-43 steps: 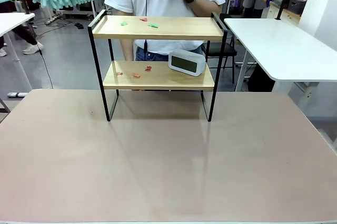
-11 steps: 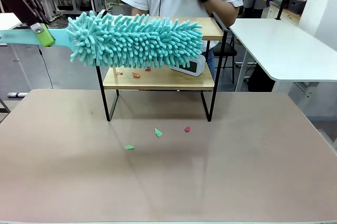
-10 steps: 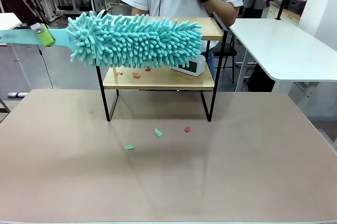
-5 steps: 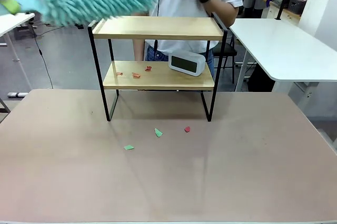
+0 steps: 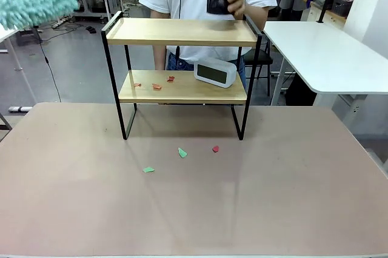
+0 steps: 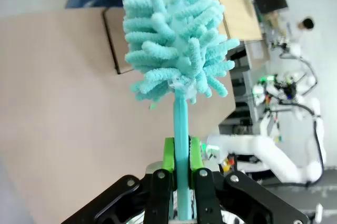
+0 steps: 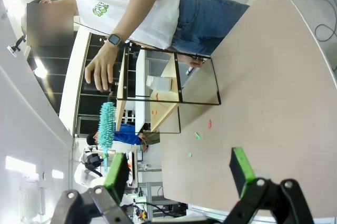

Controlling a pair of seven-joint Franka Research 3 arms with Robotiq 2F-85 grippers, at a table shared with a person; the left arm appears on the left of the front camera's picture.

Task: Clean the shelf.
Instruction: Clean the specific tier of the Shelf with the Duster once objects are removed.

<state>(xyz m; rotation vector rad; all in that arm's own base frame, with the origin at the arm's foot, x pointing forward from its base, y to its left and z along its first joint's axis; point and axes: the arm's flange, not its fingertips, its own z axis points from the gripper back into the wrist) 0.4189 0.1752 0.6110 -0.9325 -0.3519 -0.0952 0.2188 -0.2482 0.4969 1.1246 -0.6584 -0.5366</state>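
Duster (image 5: 36, 0) has swung off the top board and is now up left of the shelf (image 5: 182, 31), which stands on the table (image 5: 291, 209) just in front of the person. Left gripper (image 6: 181, 155) is clamped on the duster's handle; right gripper (image 7: 178, 169) is spread wide, empty. Top board is swept bare, with 3 scraps (image 5: 182, 152) on the table before the shelf. 3 lower-board scraps (image 5: 156, 86) remain, so the lower board is probably next.

One shelf (image 5: 182, 31); one duster (image 5: 36, 2); one clock (image 5: 215, 72); six paper scraps (image 5: 182, 152) (three on the table (image 5: 273, 197)).
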